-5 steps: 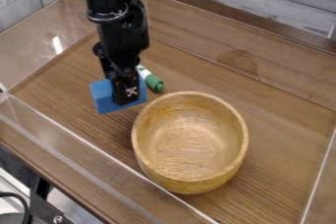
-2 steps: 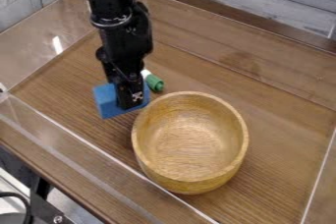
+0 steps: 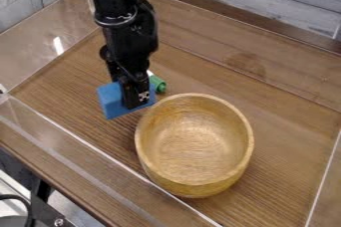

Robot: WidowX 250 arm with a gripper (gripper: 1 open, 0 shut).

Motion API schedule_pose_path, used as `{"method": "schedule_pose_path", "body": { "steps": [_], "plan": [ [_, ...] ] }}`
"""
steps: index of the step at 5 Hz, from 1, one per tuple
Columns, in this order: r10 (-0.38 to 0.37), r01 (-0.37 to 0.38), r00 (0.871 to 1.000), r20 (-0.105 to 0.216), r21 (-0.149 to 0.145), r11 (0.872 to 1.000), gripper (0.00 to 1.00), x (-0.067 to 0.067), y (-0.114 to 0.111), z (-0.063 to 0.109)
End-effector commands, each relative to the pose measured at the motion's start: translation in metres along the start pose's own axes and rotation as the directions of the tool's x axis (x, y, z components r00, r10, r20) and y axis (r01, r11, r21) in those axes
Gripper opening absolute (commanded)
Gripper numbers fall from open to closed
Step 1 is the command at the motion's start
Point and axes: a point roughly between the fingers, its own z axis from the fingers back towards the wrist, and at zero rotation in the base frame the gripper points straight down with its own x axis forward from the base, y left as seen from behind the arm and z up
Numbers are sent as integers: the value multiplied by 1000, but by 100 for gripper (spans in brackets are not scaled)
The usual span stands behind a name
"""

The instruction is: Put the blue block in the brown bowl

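One small object matters here: the blue block [image 3: 114, 100], which is held in the gripper above the wooden table [image 3: 266, 82] left of centre, just beside the rim of the brown bowl [image 3: 194, 143] on the bowl's upper-left side. The gripper [image 3: 132, 96] is pointed straight down directly over the block, with its black fingers reaching the block's right-hand part. The jaws are seen to stand partly apart, about the width of the block; the block appears to be gripped and held off the table.

The block is judged to be rigid and light, with flat matte faces that should not slip under a moderate squeeze, and nothing about it looks fragile. A hold across two opposite flat sides, near the middle rather than at a corner, is judged best, so that it is not twisted out on closing.

Just behind the fingers, a green-capped marker [image 3: 158, 87] is seen close to the block; it could be nudged or pinched along by mistake.

Further right, the bowl is seen empty, wide and thick-walled, so only a short lift over its rim would be needed.
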Motion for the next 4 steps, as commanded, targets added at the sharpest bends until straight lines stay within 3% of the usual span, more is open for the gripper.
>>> {"method": "schedule_pose_path", "body": {
  "steps": [1,4],
  "plan": [
    [5,-6,999,31,33,999,0,6,0,13],
    [49,-50,998,40,41,998,0,13,-10,23]
  ]
}}
